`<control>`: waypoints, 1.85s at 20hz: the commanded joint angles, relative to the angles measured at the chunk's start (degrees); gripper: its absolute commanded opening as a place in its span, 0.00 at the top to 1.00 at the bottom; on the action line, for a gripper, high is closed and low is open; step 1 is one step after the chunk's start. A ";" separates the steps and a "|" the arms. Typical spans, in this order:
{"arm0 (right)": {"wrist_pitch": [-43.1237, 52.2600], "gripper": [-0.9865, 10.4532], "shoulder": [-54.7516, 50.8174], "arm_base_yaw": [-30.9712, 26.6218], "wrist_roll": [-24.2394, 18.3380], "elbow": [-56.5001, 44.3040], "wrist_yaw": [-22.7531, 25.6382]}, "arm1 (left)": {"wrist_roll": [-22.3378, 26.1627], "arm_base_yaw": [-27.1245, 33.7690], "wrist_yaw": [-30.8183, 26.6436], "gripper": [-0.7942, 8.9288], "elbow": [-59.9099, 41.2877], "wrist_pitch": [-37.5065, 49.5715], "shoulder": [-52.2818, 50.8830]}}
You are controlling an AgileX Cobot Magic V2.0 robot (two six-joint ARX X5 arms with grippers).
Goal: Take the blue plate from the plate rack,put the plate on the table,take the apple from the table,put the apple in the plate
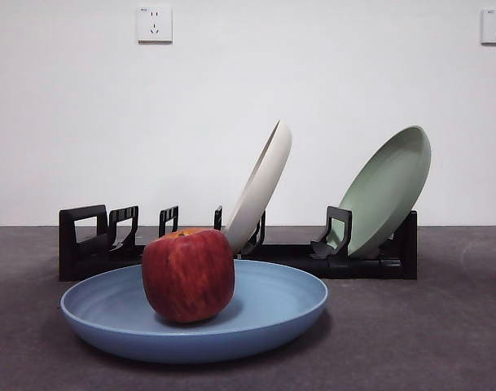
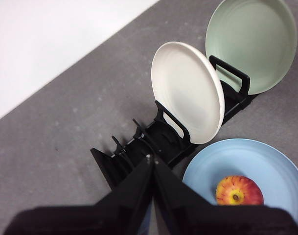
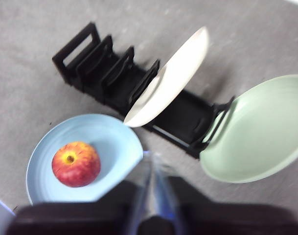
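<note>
White wall behind w/ two sockets [image 1: 154, 24] high up; dark grey surface [image 1: 443, 326] in front.

Blue plate [image 1: 288, 305] flat on surface, out of plate rack [image 1: 93, 244], just in front of it. Apple [image 1: 188, 274] upright inside plate, stem dimple up, sitting left of plate centre in front view. Dark red w/ yellow-orange around dimple, per wrist views.

Plate rack long, low, black, running left-right behind blue plate; block handle end at left in front view, slots near that end holding nothing. Cream-white plate [image 1: 260, 187] leaning in a middle slot, tilted to the right. Pale green plate [image 1: 386, 191] leaning at rack's right end, also tilted right, apart from cream one.

Left tool [image 2: 152, 159]: jaws pressed together, gripping nothing, up above rack's handle end, off the plate. Right tool [image 3: 151, 161]: blurred, jaws look closed, nothing held, above near edge of blue plate and rack middle. Neither tool visible in front view.
</note>
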 commanded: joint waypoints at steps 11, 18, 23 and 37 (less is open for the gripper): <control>23.39 0.93 -20.35 -5.73 2.78 -34.60 -0.07 | -4.11 17.11 13.49 0.93 -34.32 24.61 -15.80; 24.46 0.92 -22.95 -5.68 8.37 -41.59 -0.22 | -6.93 16.98 14.34 0.92 -42.53 26.01 -20.48; 15.43 0.91 -22.95 -5.68 8.24 -41.59 -0.11 | -6.93 17.03 14.34 0.92 -42.53 24.41 -20.41; 14.49 0.91 -22.97 -5.68 8.26 -41.59 -0.09 | -6.62 37.53 19.12 0.92 -50.62 29.81 -45.51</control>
